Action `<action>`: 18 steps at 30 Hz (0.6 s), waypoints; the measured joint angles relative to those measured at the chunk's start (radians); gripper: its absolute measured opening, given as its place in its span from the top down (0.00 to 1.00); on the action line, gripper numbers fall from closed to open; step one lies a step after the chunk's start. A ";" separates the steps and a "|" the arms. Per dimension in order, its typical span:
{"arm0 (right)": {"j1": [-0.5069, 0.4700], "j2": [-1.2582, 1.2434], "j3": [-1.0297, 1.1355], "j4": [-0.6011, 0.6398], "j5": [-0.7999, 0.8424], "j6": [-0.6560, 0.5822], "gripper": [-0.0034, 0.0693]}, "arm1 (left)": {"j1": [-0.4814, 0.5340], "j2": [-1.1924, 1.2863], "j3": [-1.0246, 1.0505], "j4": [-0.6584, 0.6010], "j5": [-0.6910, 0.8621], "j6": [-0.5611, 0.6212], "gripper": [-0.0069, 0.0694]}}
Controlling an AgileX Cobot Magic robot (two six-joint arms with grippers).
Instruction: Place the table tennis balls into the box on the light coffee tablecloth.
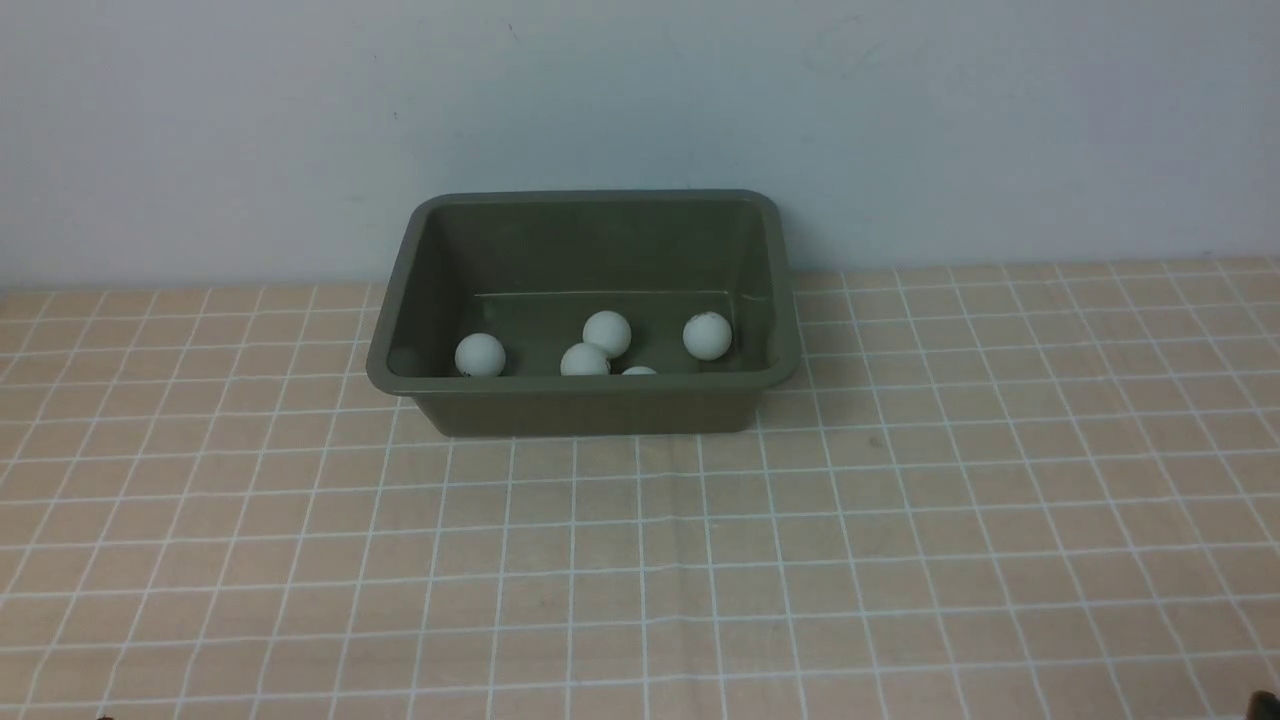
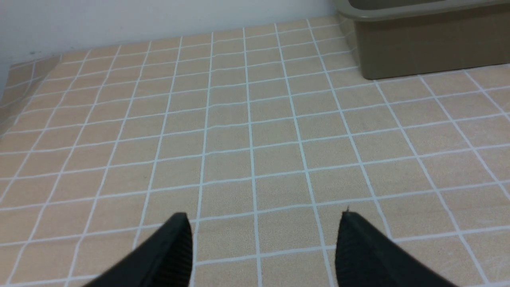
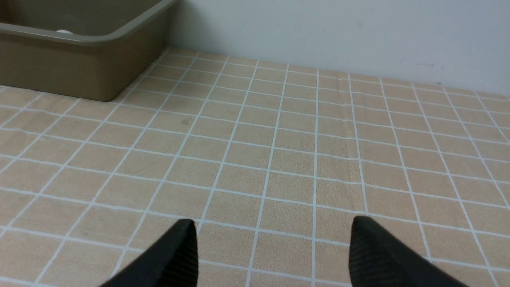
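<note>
Beyond the parted fingers of the left gripper [image 2: 263, 255] and right gripper [image 3: 273, 259], both empty, the box [image 1: 600, 413] sits at the far edge of the tablecloth [image 1: 620, 600], long side facing them, neither clearly nearer. The front view alone reveals five table tennis balls [image 1: 607, 334] inside; the right wrist view catches one sliver. Probably only withdrawal remains.

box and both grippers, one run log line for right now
box: five balls inside | left gripper: open, empty | right gripper: open, empty
</note>
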 joint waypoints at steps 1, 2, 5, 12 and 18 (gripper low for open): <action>0.000 0.000 0.000 0.000 0.000 0.000 0.31 | 0.000 0.000 0.000 0.000 0.000 0.000 0.38; 0.000 0.000 0.000 0.000 0.000 0.000 0.31 | 0.000 0.000 0.000 0.000 0.000 0.000 0.38; 0.004 0.000 0.000 0.000 0.000 0.009 0.31 | 0.000 0.000 0.000 0.000 0.000 0.000 0.38; 0.045 0.000 0.000 -0.156 -0.010 0.269 0.31 | 0.000 0.000 0.000 0.001 0.000 0.000 0.38; 0.049 0.000 0.000 -0.273 -0.014 0.408 0.31 | 0.000 0.000 0.000 0.001 0.000 0.000 0.38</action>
